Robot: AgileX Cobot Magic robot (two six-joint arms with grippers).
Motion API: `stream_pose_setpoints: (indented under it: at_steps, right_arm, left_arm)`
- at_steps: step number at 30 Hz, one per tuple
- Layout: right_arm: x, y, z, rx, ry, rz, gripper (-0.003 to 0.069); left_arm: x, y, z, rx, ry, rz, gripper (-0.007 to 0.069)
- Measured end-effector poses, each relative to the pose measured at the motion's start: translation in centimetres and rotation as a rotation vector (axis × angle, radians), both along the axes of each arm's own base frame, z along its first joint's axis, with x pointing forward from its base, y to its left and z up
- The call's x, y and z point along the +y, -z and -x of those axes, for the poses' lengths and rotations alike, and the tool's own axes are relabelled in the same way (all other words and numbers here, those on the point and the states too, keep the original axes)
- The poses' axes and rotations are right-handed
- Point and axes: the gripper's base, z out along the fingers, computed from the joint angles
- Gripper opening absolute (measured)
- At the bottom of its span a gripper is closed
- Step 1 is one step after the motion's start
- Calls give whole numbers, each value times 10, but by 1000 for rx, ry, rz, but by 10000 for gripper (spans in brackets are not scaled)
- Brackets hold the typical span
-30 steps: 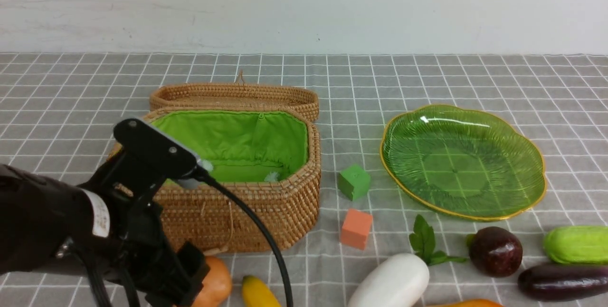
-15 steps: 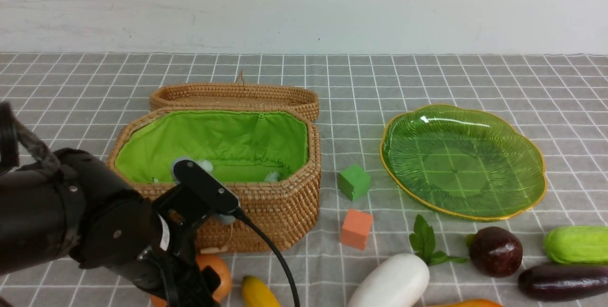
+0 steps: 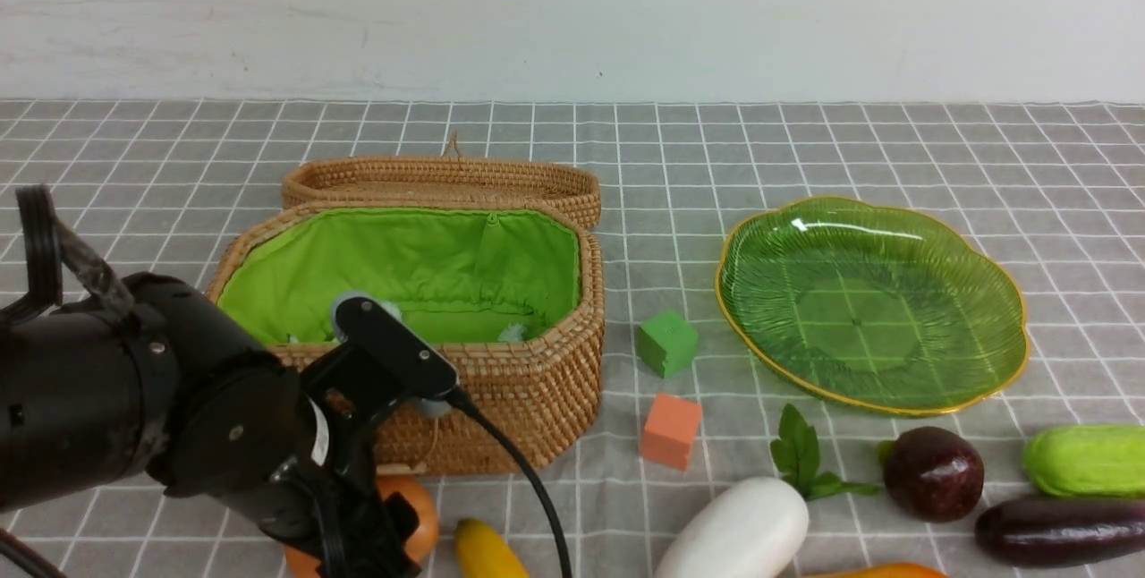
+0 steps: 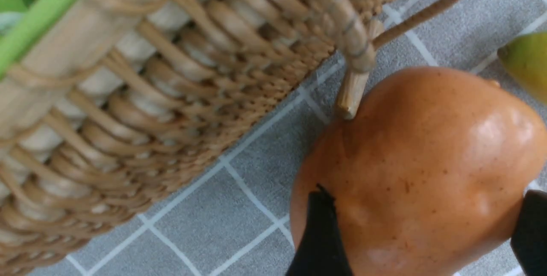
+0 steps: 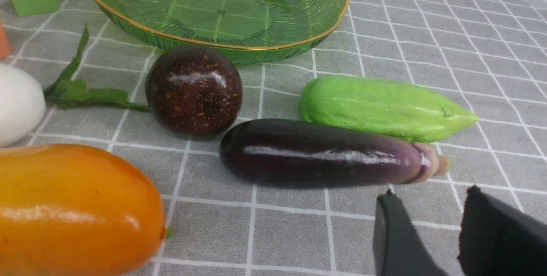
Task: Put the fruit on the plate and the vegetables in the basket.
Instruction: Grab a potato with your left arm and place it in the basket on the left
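Black fingertips of the left gripper (image 4: pixel 425 195) stand widely spaced on 2 sides of the potato (image 4: pixel 431 139), which fills the space between them. Both seem to touch its skin, but whether the squeeze is firm enough to lift, the pictures do not tell. The potato lies on the gridded cloth (image 4: pixel 205 220) right beside the basket (image 3: pixel 537 390), a small wooden toggle (image 4: pixel 352 92) on the basket's cord against its skin.

The step in hand looks like picking up this 1st vegetable. The next move calls for a secure squeeze, then a straight lift past the woven wall and the rim, and a release over the green lining (image 3: pixel 420 256). The toggle or its cord could snag on the way up.

Just beyond the potato lies the banana (image 3: pixel 487 551), 1 of 3 fruits meant for the plate (image 3: pixel 859 318).

The right gripper (image 5: pixel 430 191) holds nothing, its 2 fingers a little apart, near the eggplant (image 5: pixel 316 154). The eggplant, the gourd (image 5: pixel 380 107) and the radish (image 3: pixel 738 529) are also out on the cloth, bound for the basket.
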Motion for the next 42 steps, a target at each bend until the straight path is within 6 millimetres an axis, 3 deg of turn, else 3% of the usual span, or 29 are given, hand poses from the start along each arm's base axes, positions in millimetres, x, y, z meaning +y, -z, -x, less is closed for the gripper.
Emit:
stream_pose_setpoints:
  at_steps: [9,11,13,14,15,17,34,38,42]
  right_arm:
    - [0,0,0,0,0,0,241]
    - [0,0,0,0,0,0,241]
    - [0,0,0,0,0,0,241]
    - [0,0,0,0,0,0,241]
    - [0,0,0,0,0,0,241]
    - [0,0,0,0,0,0,241]
    - [0,0,0,0,0,-1,241]
    - [0,0,0,0,0,-1,241]
    - [0,0,0,0,0,-1,241]
  left_arm:
    - [6,-10,13,51,-37,5,489]
    - [8,-14,16,57,-44,8,405]
    - [11,-20,22,70,-55,11,120]
    - [11,-21,23,71,-56,12,104]
    - [12,-23,26,82,-65,20,18]
    - [13,-27,29,91,-68,28,-13]
    - [14,-45,42,78,-39,102,-3]
    - [18,-55,47,42,-34,116,96]
    - [22,-64,51,-4,-24,120,270]
